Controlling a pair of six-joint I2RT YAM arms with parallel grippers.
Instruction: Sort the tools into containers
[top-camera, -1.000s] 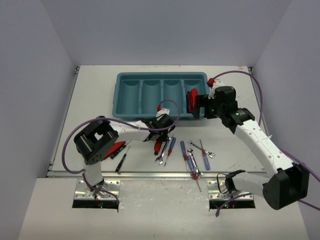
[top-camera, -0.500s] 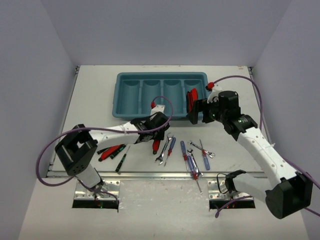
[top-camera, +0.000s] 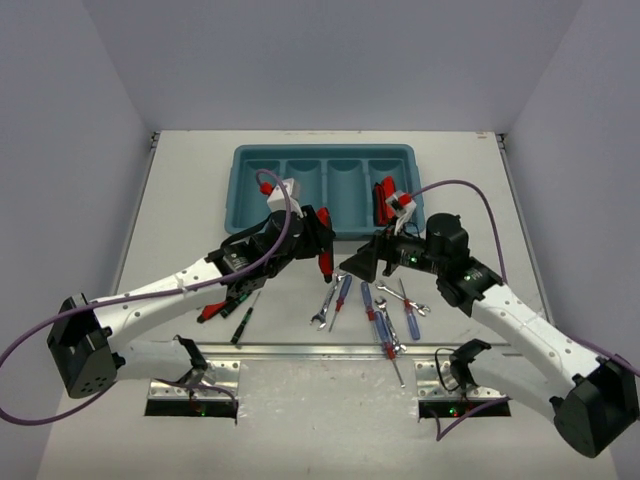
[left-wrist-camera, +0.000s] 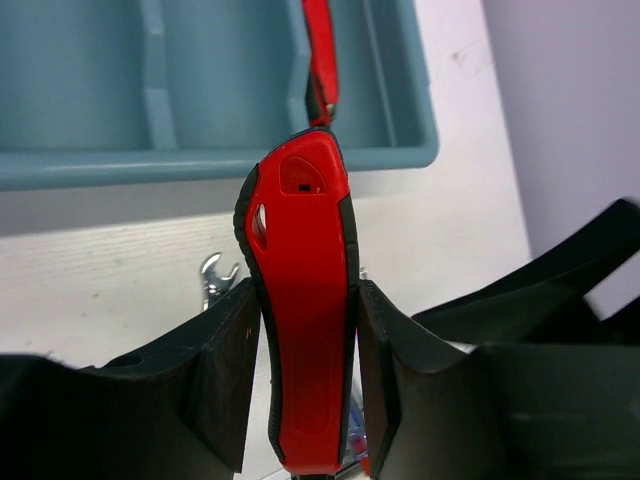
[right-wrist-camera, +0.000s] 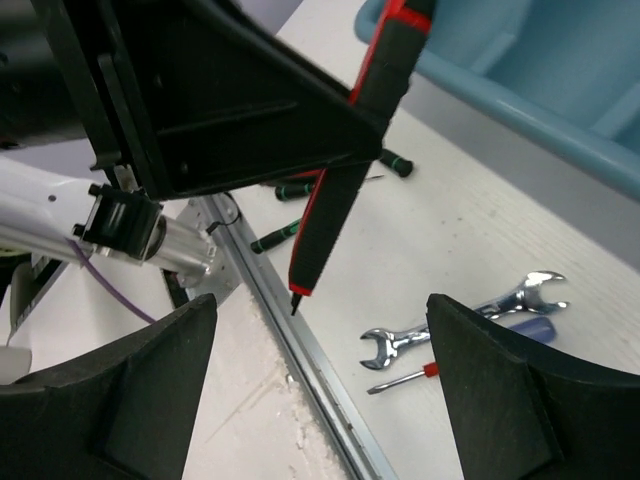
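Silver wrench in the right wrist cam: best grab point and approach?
Take the wrench at mid-shank, coming straight down with the jaws across its narrow width. It lies flat, the shank is the slimmest part, and both open ends flare wider. A blue handle lies close by one end, so stay central.

Teal-blue all over the tray (top-camera: 236, 200). Glossy red with black edging on the held utility knife, clamped between the matte black fingers (left-wrist-camera: 225, 380) of the left gripper (left-wrist-camera: 305, 292). Same red and black on the second utility knife. Blue handles with red collars on the screwdrivers (top-camera: 343, 290). Bare silver on the wrenches (top-camera: 325, 312). Black with green accents on the precision screwdrivers (top-camera: 243, 325). White for the table (top-camera: 180, 180), purple for the cables (top-camera: 470, 188).
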